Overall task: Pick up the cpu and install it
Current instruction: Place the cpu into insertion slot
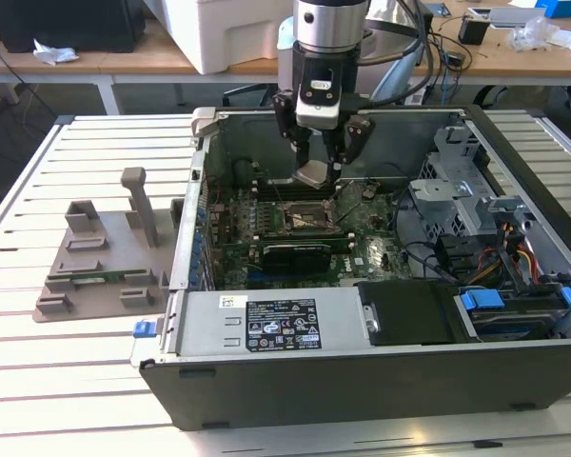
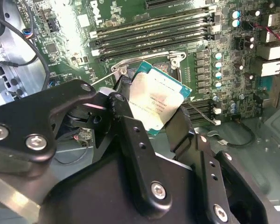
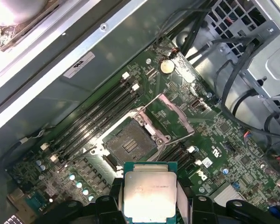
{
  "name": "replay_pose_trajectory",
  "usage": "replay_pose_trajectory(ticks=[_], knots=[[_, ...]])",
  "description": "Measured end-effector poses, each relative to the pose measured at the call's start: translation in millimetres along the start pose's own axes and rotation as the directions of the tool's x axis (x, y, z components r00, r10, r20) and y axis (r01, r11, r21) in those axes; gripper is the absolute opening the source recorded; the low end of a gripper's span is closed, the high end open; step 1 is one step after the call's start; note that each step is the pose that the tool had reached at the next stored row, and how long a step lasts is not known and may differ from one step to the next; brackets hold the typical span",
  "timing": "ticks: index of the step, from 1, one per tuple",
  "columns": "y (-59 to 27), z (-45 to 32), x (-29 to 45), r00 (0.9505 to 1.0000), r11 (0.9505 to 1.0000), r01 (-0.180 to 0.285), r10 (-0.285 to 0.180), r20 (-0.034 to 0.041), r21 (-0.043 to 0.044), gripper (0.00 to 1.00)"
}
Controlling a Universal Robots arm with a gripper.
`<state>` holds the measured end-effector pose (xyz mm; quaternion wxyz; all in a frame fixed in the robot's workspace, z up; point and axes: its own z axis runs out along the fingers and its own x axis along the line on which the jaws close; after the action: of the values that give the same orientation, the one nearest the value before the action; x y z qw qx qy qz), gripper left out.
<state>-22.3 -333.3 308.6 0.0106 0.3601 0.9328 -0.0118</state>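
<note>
The cpu (image 1: 314,173), a flat square chip with a silver top and green rim, hangs tilted inside the open computer case. My gripper (image 1: 318,169) is shut on the cpu, holding it by two opposite edges. In the second wrist view the cpu (image 2: 155,99) sits between the black fingers (image 2: 123,112). The first wrist view shows the cpu (image 3: 150,192) a short way above the motherboard. The open socket (image 3: 129,144), with its metal frame lifted, lies on the board just beyond it. In the exterior view the socket (image 1: 301,218) is below and slightly nearer the camera than the chip.
The open computer case (image 1: 381,362) lies on a slatted white table (image 1: 76,381). A grey plastic holder (image 1: 105,257) stands at the exterior view's left. Memory slots (image 3: 93,116), cables (image 1: 457,257) and drive bays (image 1: 514,305) crowd the case.
</note>
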Motion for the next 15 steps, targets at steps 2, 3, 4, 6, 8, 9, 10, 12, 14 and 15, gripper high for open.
replay_pose_trajectory(ticks=[2,3,4,6,8,9,10,12,14,15], knots=[[0.0,0.0,0.0,0.9993,0.9993,-0.038,0.038,-0.0001,0.0015,0.55],[0.0,0.0,0.0,0.9987,0.9987,-0.050,0.050,-0.0003,0.0019,0.55],[0.0,0.0,0.0,0.9982,0.9982,-0.060,0.060,-0.0004,0.0021,0.55],[0.0,0.0,0.0,0.9969,0.9969,-0.079,0.079,-0.0007,0.0028,0.55],[0.0,0.0,0.0,0.9947,0.9947,-0.103,0.103,-0.0009,0.0034,0.55],[0.0,0.0,0.0,0.9935,0.9935,-0.114,0.114,-0.0011,0.0038,0.55],[0.0,0.0,0.0,0.9921,0.9921,-0.126,0.126,-0.0012,0.0042,0.55],[0.0,0.0,0.0,0.9891,0.9891,-0.147,0.147,-0.0013,0.0048,0.55],[0.0,0.0,0.0,0.9840,0.9840,-0.178,0.178,-0.0015,0.0059,0.55],[0.0,0.0,0.0,0.9826,0.9826,-0.185,0.185,-0.0016,0.0061,0.55]])
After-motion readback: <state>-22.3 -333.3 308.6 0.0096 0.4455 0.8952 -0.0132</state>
